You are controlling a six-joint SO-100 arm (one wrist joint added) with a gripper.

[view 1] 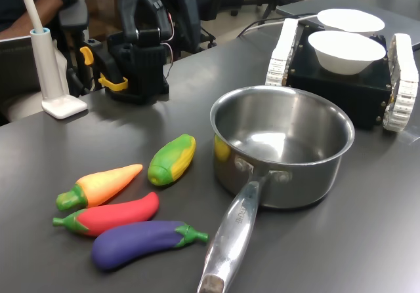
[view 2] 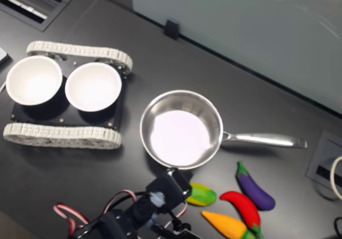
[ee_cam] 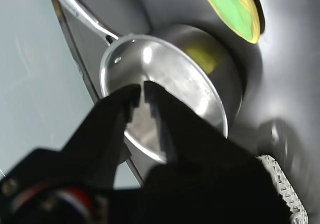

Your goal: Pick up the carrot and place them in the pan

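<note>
The carrot (view 1: 102, 185), orange fading to yellow with a green stem end, lies on the dark table, left of the pan in the first exterior view. In the second exterior view the carrot (view 2: 227, 224) sits near the bottom edge. The steel pan (view 1: 289, 175) stands upright and empty, and from above the pan (view 2: 181, 129) has its long handle pointing to the second exterior view's right. My gripper (ee_cam: 141, 91) hangs over the pan (ee_cam: 165, 73) rim, jaws together with nothing between them. Seen from above, the gripper (view 2: 172, 183) is just short of the pan, well away from the carrot.
A corn toy (view 1: 172, 158), a red chilli (view 1: 111, 215) and a purple eggplant (view 1: 141, 240) lie around the carrot. Two white bowls (view 2: 93, 86) rest on a black tracked base behind the pan. A white lamp foot (view 1: 62, 106) and a seated person (view 1: 39, 4) are at the back.
</note>
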